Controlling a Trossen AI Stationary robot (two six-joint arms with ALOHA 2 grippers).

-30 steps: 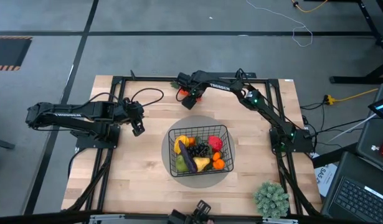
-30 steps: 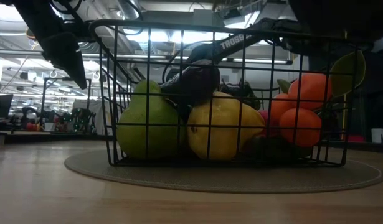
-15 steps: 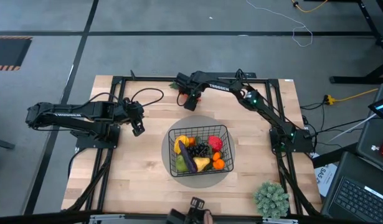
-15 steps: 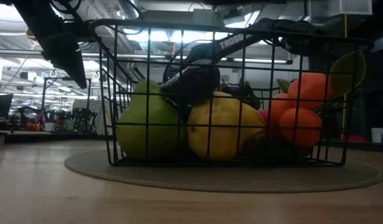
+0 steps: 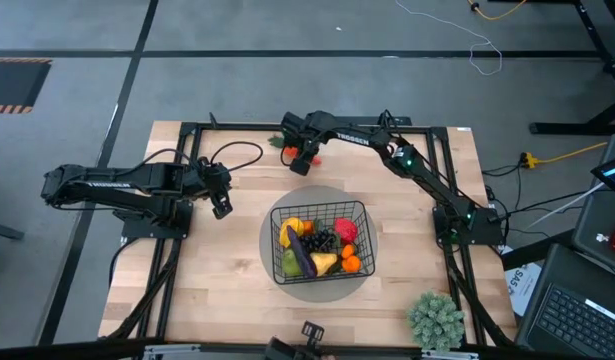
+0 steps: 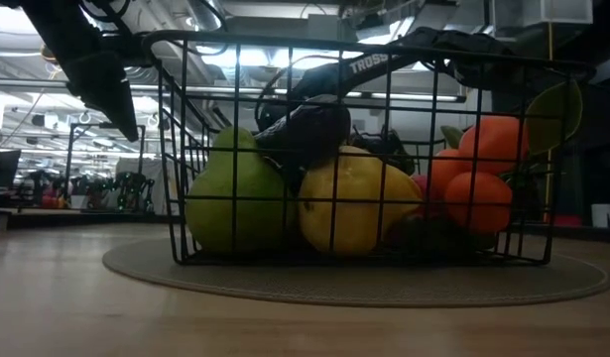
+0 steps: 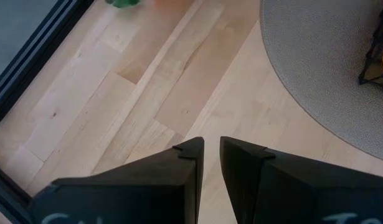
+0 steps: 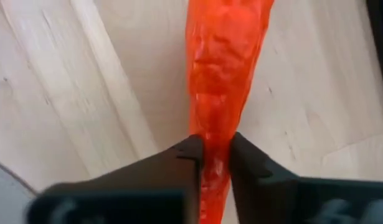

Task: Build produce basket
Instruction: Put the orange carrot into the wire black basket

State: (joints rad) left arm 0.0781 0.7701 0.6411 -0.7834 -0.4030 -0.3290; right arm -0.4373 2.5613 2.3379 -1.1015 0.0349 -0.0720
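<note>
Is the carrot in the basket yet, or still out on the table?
Out. The carrot sits clamped between the right gripper fingers over bare wood at the table's far edge, clear of the basket on its mat.

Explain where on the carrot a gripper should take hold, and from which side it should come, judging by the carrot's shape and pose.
Grip the carrot near its narrow tip, coming straight down from above with one finger on each long side. It tapers from a wide far end, so the slim end fits between the fingers. The right gripper holds it just that way.
</note>
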